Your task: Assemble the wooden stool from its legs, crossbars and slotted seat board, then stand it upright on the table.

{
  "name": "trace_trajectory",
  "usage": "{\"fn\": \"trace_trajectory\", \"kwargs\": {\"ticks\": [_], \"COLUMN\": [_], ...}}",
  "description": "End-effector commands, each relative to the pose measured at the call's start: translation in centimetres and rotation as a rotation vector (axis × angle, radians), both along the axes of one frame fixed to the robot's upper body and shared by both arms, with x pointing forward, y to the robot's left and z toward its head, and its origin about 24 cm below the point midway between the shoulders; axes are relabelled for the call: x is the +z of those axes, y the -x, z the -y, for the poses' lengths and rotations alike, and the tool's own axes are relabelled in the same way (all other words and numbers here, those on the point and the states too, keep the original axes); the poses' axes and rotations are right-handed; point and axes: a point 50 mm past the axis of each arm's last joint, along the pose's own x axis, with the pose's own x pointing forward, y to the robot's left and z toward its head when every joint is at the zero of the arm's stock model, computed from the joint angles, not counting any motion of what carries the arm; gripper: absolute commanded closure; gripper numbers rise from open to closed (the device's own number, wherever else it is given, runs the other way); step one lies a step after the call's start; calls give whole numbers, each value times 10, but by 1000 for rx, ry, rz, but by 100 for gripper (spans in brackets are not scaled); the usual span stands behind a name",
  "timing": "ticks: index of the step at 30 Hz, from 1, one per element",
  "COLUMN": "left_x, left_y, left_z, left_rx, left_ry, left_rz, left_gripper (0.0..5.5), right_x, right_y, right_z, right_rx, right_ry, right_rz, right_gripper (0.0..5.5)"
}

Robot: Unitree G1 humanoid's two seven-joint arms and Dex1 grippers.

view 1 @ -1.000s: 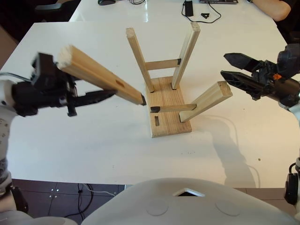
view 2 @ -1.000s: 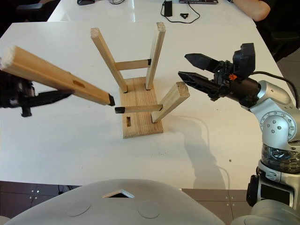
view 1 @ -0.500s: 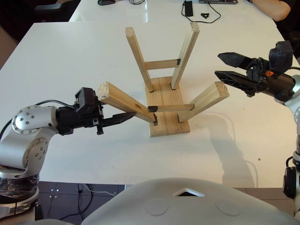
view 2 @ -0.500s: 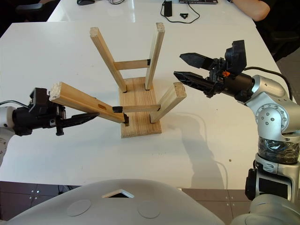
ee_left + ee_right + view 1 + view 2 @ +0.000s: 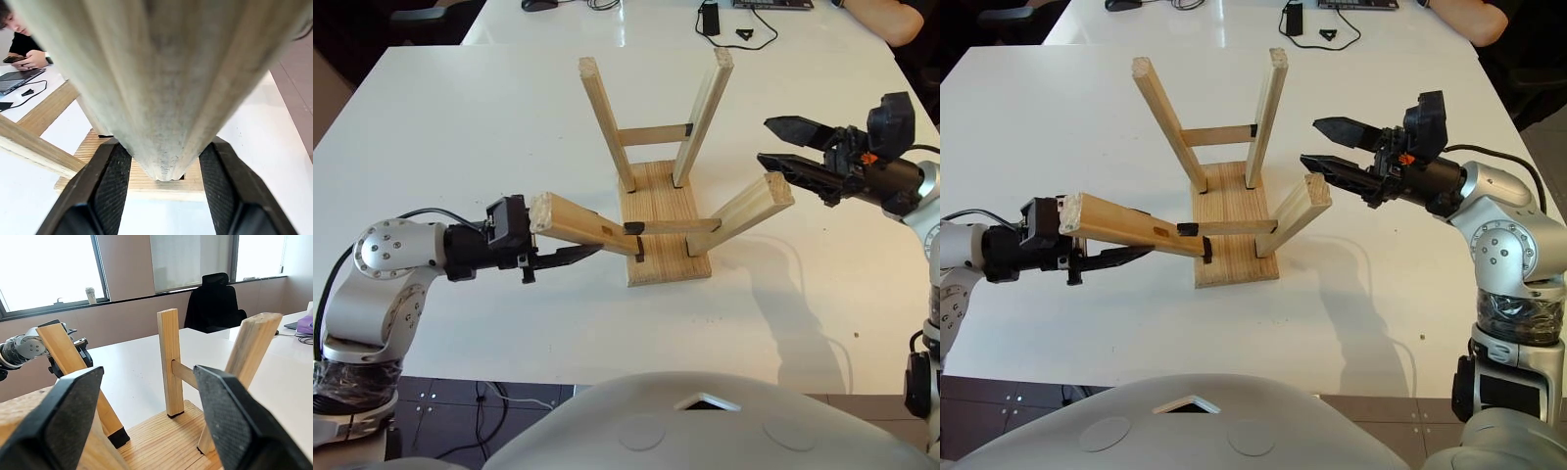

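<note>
1. My left gripper (image 5: 572, 253) is over the table's (image 5: 460, 117) left half, nearer the front edge. Its fingers (image 5: 111, 186) are clamped on either side of a wooden leg (image 5: 578, 223).
2. That held leg slopes down to the right. Its outer end is raised beside my wrist, and its black-tipped lower end rests at the near left corner of the seat board (image 5: 671, 259).
3. The seat board lies flat at about the middle of the table, with its long side running from the front edge toward the back.
4. Two legs stand in the board's far end: the left rear leg (image 5: 605, 122) leans out to the left and the right rear leg (image 5: 702, 117) leans slightly right. A rear crossbar (image 5: 651, 134) joins them partway up.
5. The front crossbar (image 5: 671, 226) lies level above the board's near end. Its dark left end meets the side of the held leg — whether it is seated in the slot I cannot tell.
6. The crossbar's right end goes into a tilted leg (image 5: 744, 211). This leg's foot is on the board's near right corner and its top leans out to the right.
7. My right gripper (image 5: 764, 141) is over the table's right half with its fingers spread apart, gripping nothing. The lower finger is just above the tilted leg's top end — contact cannot be confirmed.
</note>
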Motion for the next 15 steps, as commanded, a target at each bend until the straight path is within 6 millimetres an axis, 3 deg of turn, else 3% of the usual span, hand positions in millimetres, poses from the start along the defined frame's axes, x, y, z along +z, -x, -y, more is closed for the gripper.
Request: {"fn": "trace_trajectory", "kwargs": {"ticks": [1,15], "left_x": [-16,0], "left_y": [-2,-1], "left_z": [-13,-7], "left_rx": [-6,-51], "left_ry": [-140,-118], "left_rz": [-103,-118], "left_gripper": [346,346], "right_x": [-1,-10], "right_y": [5,13], "right_z": [-2,-1], "right_rx": [-17,-83], "right_ry": [5,5], "right_rz": [17,13], "right_gripper": [211,211]}}
